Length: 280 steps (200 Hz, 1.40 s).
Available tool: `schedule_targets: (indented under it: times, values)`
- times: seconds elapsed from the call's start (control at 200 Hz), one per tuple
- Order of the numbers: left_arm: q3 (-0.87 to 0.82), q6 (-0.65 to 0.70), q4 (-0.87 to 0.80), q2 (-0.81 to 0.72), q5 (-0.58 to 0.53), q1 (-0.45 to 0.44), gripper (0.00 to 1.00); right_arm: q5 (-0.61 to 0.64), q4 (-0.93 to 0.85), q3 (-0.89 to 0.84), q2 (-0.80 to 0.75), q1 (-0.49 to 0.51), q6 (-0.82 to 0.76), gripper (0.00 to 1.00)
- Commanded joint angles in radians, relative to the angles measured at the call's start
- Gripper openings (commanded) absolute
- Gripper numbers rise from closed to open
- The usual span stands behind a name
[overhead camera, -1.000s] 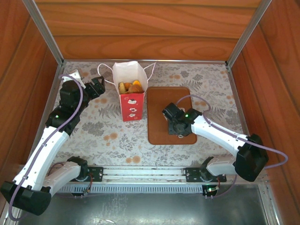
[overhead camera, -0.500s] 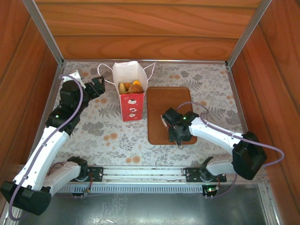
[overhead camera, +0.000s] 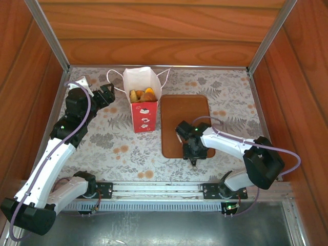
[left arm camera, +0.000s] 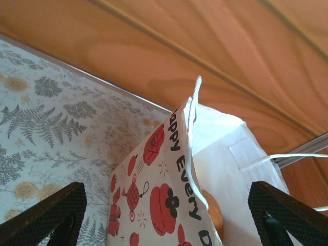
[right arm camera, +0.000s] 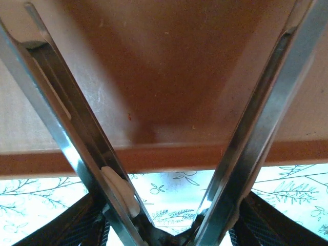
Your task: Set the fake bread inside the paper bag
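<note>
At the near edge of the brown board (overhead camera: 184, 110), the right tool (overhead camera: 193, 152) is seen gripping a pair of metal tongs (right arm camera: 77, 128). Their arms are spread wide and nothing is held between them. No bread is seen lying on the board.

Farther back, toward the far left corner of the desk (overhead camera: 113, 143), the bag (overhead camera: 144, 117) is stood upright. The bread (overhead camera: 142, 95) is piled inside it, up to the mouth. The left tool (overhead camera: 110, 95) is held wide open just beside the bag's left side; whether it is touched cannot be told.

The bag is judged light and tall. It could be tipped and the bread spilled if it were nudged by the left tool, or if a cord handle were snagged on a finger. The tongs could be dropped if the grip were slackened.

Compared with a second ago, the right tool has been drawn back from the middle of the board to its near edge. The bag, bread and left tool have been left unmoved.
</note>
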Motion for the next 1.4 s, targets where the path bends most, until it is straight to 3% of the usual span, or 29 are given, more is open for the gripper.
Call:
schedule_targets:
  times: [0.0,0.41,0.725,0.91,1.085,1.205,1.309,1.394]
  values:
    - [-0.012,-0.008,0.021,-0.01,0.003,0.008,0.87,-0.024,-0.018,-0.017,-0.001,-0.006,0.026,0.64]
    - [-0.006,0.005,0.025,0.006,0.0,0.007,0.87,-0.007,-0.064,0.013,-0.008,-0.006,0.017,0.76]
    - [-0.024,0.018,0.028,0.006,-0.017,0.009,0.87,0.109,-0.229,0.148,-0.135,-0.007,-0.027,0.81]
    - [-0.057,0.005,0.068,0.001,-0.028,0.02,0.87,0.197,-0.245,0.244,-0.224,-0.042,-0.144,0.89]
    - [-0.081,0.018,0.106,-0.026,-0.042,0.023,0.88,0.28,-0.131,0.298,-0.291,-0.133,-0.27,1.0]
    - [-0.121,0.032,0.111,-0.073,-0.122,0.023,0.9,0.299,0.021,0.299,-0.337,-0.207,-0.345,1.0]
    - [-0.173,0.071,0.106,-0.13,-0.211,0.031,1.0,0.312,0.137,0.285,-0.366,-0.257,-0.407,1.0]
    - [-0.223,0.11,0.108,-0.181,-0.274,0.042,1.0,0.361,0.21,0.27,-0.38,-0.292,-0.454,1.0]
